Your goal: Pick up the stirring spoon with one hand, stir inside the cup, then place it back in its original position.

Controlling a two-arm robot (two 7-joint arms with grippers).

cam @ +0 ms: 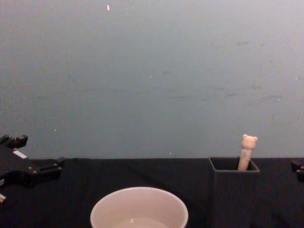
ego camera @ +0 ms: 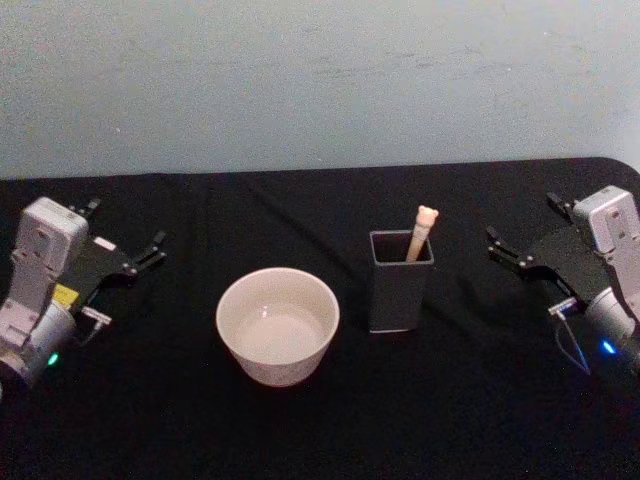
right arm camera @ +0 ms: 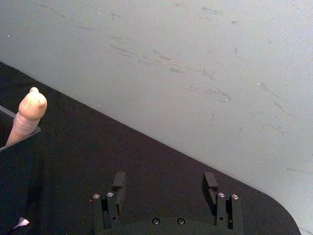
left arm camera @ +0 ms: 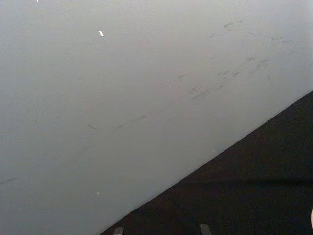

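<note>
The stirring spoon (ego camera: 423, 232) stands in the dark grey square holder (ego camera: 400, 282), right of centre on the table. Its cream handle with the bear head (cam: 248, 141) sticks out above the rim, and its bowl is hidden inside. The off-white cup (ego camera: 278, 325) sits just left of the holder (cam: 233, 190). At the table's left side my left gripper (ego camera: 122, 228) rests open, holding nothing. My right gripper (ego camera: 525, 222) is open at the right side, well clear of the holder. In the right wrist view its fingers (right arm camera: 119, 181) stand apart, with the spoon handle (right arm camera: 29, 110) beyond them.
A black cloth (ego camera: 460, 400) covers the table, and a pale grey-blue wall (ego camera: 320, 80) rises behind its far edge. Bare cloth lies between each gripper and the cup (cam: 139, 209) and holder.
</note>
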